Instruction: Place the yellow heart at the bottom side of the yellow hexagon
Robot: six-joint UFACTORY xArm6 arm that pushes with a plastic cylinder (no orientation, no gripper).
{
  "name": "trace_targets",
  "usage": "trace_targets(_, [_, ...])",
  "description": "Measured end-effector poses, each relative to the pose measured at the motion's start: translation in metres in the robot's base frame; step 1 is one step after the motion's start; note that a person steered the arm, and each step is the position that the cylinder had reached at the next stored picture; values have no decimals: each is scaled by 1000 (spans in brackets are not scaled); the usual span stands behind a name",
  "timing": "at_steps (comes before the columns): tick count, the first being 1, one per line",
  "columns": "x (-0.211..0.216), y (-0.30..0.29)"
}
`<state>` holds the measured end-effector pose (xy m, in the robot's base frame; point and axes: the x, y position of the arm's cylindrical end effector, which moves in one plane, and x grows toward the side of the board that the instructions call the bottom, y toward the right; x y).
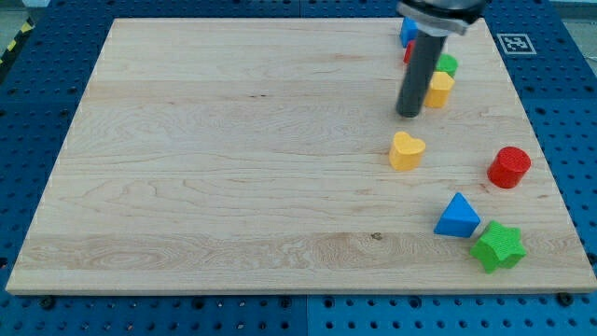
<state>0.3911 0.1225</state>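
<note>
The yellow heart [407, 150] lies on the wooden board at the view's right of centre. The yellow hexagon [439, 89] sits above and to the right of it, near the view's top right. My tip [408, 114] stands just above the heart and just left of the hexagon, touching neither that I can tell. The rod hides part of the blocks behind it.
A green block [449, 64], a red block [409, 52] and a blue block [408, 31] cluster by the hexagon, partly hidden by the rod. A red cylinder [509, 167], a blue triangle [457, 216] and a green star [497, 246] lie at lower right. The board's right edge [550, 168] is near.
</note>
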Motion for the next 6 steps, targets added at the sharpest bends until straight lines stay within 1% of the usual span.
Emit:
trace_targets(1, [0, -27])
trace_targets(2, [37, -29])
trace_targets(3, [82, -50])
trace_targets(4, [95, -47])
trace_targets(6, [88, 4])
